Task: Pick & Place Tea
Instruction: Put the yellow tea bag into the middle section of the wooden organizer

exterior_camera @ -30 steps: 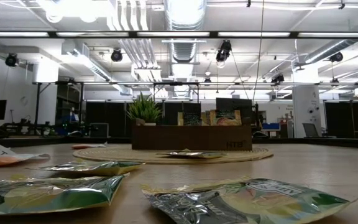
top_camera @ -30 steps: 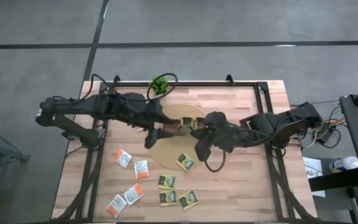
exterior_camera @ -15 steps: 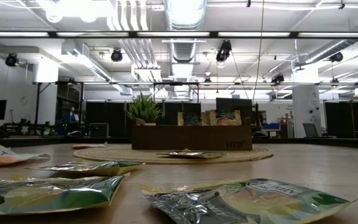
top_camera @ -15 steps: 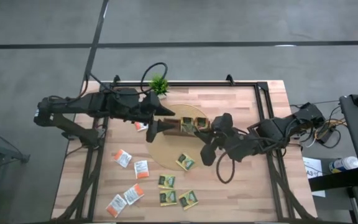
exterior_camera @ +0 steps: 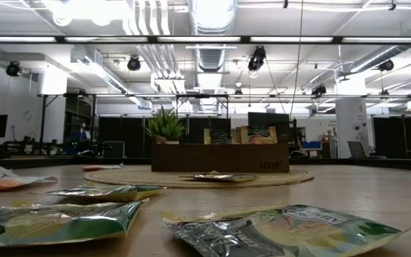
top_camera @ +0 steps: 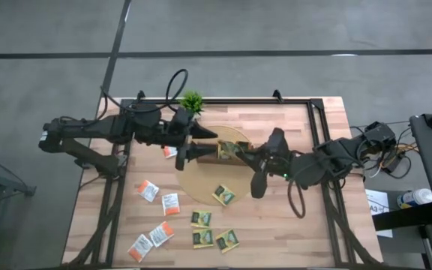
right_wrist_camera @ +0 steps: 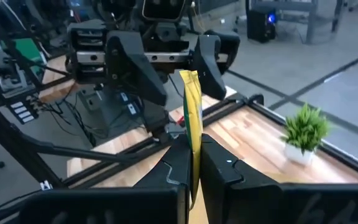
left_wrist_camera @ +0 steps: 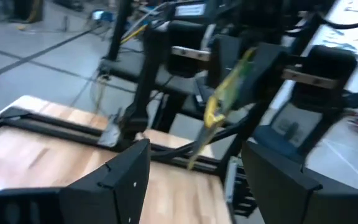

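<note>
My right gripper [right_wrist_camera: 192, 147] is shut on a green-and-yellow tea sachet [right_wrist_camera: 191, 102], raised over the round mat [top_camera: 201, 187] beside the brown tray [top_camera: 226, 152]. My left gripper [left_wrist_camera: 194, 149] stands open and level, facing the right gripper across the tray [exterior_camera: 220, 157]. In its wrist view the held sachet [left_wrist_camera: 227, 93] hangs ahead of its fingers, apart from them. White-and-orange sachets [top_camera: 148, 190] and green ones [top_camera: 201, 218] lie flat on the near part of the table. A further green one [top_camera: 224, 195] lies on the mat. My right gripper pinches one edge of the sachet [right_wrist_camera: 192, 138] between its two fingers. The sachet sticks out beyond the fingertips, edge-on to the wrist camera, lifted clear of tray and table.
A small potted plant [top_camera: 193, 101] stands at the far edge, close to my left arm [top_camera: 126, 127]. Several sachets [exterior_camera: 277, 228] lie in the low view's foreground. A black frame [top_camera: 317, 135] runs around the tabletop.
My right gripper has risen, rolling its wrist, with the sachet lifted along. My left gripper has risen and turned a little, staying open.
</note>
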